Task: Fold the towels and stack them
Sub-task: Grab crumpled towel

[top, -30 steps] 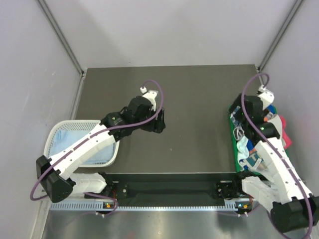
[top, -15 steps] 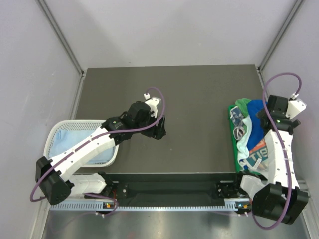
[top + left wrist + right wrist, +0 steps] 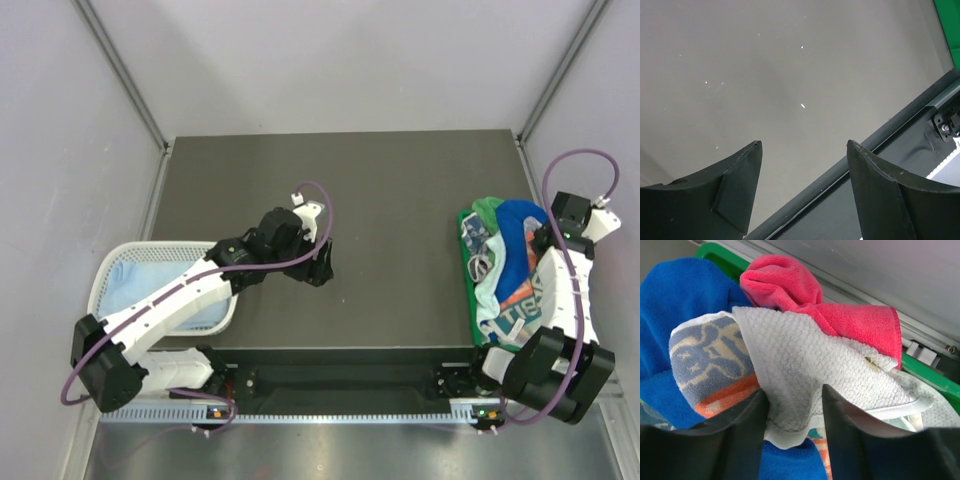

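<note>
Top external: high overhead, looking straight down; green tray (image 3: 467, 288) at right. Left wrist: low, tilted down at bare table (image 3: 765, 75) left of tray, tray corner top right. Right wrist: very close over tray's towels (image 3: 790, 355). All share tray.

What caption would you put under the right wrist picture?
Right gripper closes on a white towel, with a pink towel and a royal blue towel crowding behind it.

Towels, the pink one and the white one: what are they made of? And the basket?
The pink towel looks like soft terry, matte, with a fuzzy nap. The white towel seems cotton in a waffle weave: rows of small bumps. The basket looks like white plastic, with thin mesh walls.
</note>
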You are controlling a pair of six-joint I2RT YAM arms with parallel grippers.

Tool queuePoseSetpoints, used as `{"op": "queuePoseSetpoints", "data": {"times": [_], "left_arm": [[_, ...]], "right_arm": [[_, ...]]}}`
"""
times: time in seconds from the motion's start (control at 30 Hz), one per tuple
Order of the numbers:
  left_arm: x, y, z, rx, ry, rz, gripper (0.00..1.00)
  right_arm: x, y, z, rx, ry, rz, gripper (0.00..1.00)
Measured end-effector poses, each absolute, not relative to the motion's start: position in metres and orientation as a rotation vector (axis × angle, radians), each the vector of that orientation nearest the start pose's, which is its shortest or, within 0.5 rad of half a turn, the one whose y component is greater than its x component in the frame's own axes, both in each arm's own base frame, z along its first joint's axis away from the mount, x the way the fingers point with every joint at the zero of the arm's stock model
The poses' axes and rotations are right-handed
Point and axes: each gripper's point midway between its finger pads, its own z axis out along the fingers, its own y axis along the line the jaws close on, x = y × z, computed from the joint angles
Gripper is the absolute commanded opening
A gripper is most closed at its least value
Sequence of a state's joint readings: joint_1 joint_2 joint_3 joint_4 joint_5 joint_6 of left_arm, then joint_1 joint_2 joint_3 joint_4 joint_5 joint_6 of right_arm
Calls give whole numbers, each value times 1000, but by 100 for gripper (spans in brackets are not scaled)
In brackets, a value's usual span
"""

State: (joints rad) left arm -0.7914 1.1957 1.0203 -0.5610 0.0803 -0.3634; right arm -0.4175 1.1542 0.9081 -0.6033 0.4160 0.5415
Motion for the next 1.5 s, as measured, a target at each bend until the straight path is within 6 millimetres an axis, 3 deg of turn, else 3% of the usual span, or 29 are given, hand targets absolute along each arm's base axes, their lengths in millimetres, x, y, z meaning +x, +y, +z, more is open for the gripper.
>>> {"op": "queuePoseSetpoints", "data": {"times": [0.2, 0.27, 0.3, 0.33, 0.43, 0.53, 0.8, 0.97, 1.1, 1.23, 1.37, 1.5], "left_arm": [[211, -257, 182, 556, 2331, -677, 73], [211, -258, 183, 558, 2330, -681, 73], [211, -257, 183, 558, 2330, -681, 73], [211, -257, 183, 558, 2329, -682, 74], [210, -257, 184, 558, 2324, -686, 74], [208, -258, 184, 565, 2324, -700, 74], [207, -262, 177, 580, 2349, -710, 73], [207, -263, 170, 586, 2372, -704, 73], [207, -264, 168, 588, 2379, -702, 73], [207, -264, 168, 588, 2381, -701, 73], [208, -263, 167, 585, 2380, -691, 73], [210, -262, 167, 581, 2379, -680, 73]], "right_arm": [[257, -166, 148, 1248, 2008, -417, 1], [257, -166, 149, 1248, 2008, -414, 7], [257, -166, 150, 1248, 2006, -413, 24], [258, -166, 151, 1248, 2004, -408, 30], [261, -165, 160, 1225, 1997, -388, 32], [262, -164, 167, 1211, 1977, -374, 41], [262, -165, 167, 1192, 1986, -384, 40], [261, -165, 160, 1178, 2012, -395, 27], [260, -164, 154, 1166, 2040, -397, 3], [260, -161, 155, 1162, 2055, -382, 0], [264, -162, 192, 1151, 2022, -371, 0], [277, -169, 284, 1098, 1841, -338, 0]]}}
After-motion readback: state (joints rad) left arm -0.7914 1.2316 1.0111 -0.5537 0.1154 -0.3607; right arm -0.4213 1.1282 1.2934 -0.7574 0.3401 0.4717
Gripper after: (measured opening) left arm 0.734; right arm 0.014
